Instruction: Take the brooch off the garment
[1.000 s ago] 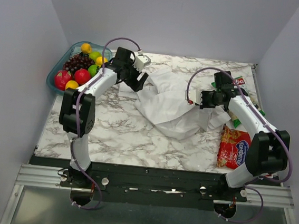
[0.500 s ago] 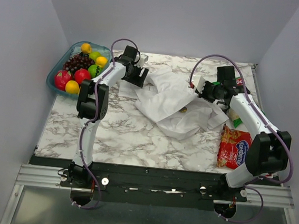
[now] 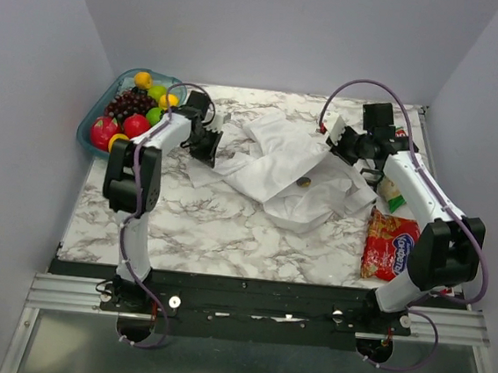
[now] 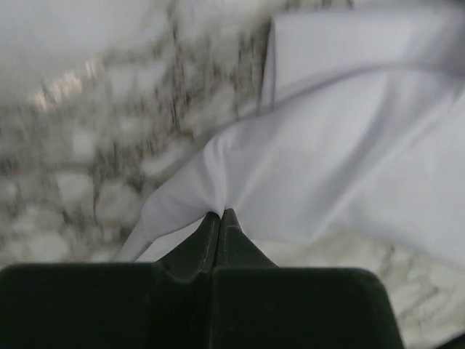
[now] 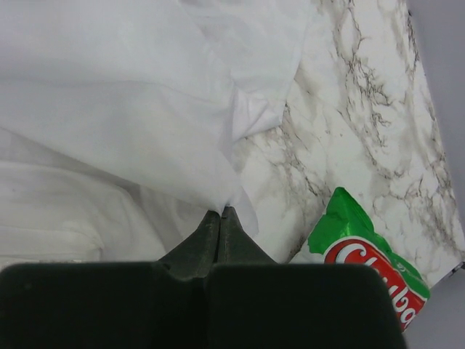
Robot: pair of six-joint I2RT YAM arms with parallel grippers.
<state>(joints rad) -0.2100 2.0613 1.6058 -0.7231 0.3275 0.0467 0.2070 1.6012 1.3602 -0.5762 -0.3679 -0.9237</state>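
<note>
Garment lies crumpled across the back-middle of the marble worktop. Brooch is a small dark round dot on the cloth near its middle, exposed and apart from both arms. Left end effector is clenched on a fold at the shirt's left edge. Right end effector is clenched on a fold at the right edge. Red snack bag lies just right of the garment.
</note>
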